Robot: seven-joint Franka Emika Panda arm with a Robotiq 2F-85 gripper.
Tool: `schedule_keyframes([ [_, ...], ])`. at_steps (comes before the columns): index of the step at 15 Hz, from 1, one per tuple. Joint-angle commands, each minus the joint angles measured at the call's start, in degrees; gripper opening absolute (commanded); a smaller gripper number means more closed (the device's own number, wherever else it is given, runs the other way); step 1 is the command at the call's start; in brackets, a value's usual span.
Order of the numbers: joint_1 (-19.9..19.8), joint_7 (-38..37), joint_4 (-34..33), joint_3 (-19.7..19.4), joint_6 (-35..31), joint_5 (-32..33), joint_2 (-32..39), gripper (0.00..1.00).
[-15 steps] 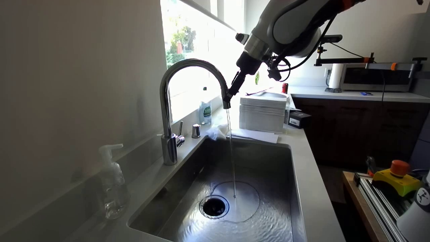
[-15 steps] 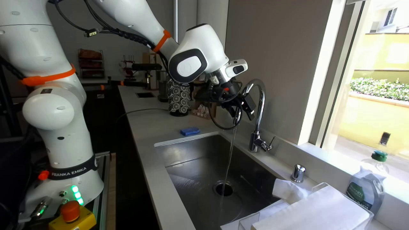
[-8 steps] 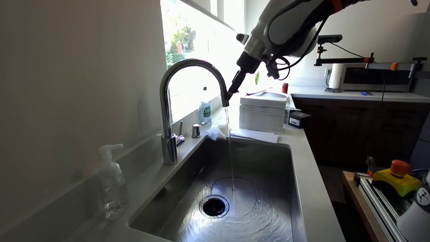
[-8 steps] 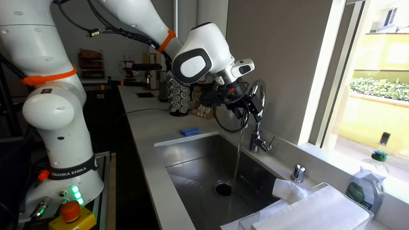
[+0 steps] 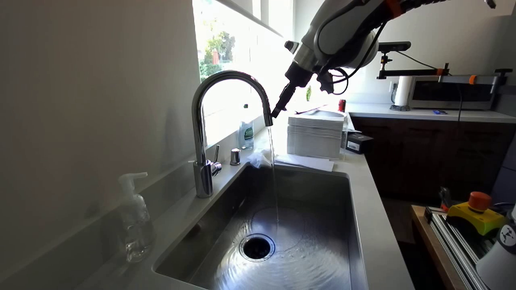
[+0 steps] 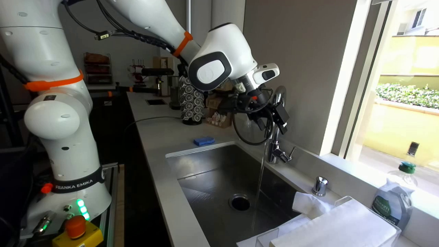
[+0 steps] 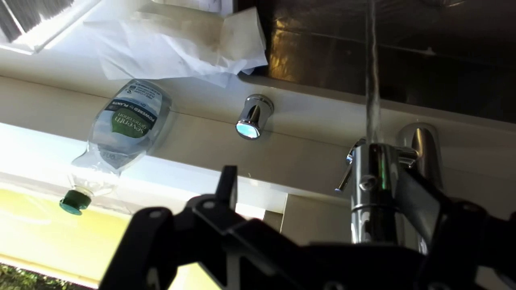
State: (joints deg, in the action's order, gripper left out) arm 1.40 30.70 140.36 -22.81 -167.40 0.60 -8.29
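The black tool (image 7: 320,180) stood by the shiny, curved silver metal tap (image 5: 199,133)

The tool's two fingers were wide apart. In the wrist view, the tap's end showed between them, much closer to one finger; I could not tell if they touched. The tap rose from the pale, flat bench (image 5: 375,209) at the edge of the deep, grey steel sink (image 5: 314,189). A thin, clear stream of water (image 7: 373,80) ran down from the tap into the sink. Near the tap were a short, round silver knob (image 7: 254,116) and a clear plastic bottle (image 7: 131,123) with a green cap.
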Motion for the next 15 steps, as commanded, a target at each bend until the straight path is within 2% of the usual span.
schedule_keyframes([
  [1,0.44,1.51,-1.49,-1.20,-0.79,-1.60,1.71,1.00],
  [11,1.66,2.78,-1.95,-1.98,0.22,-3.26,1.36,1.00],
  [15,0.03,1.45,-2.08,-0.68,1.66,0.70,-0.25,1.00],
])
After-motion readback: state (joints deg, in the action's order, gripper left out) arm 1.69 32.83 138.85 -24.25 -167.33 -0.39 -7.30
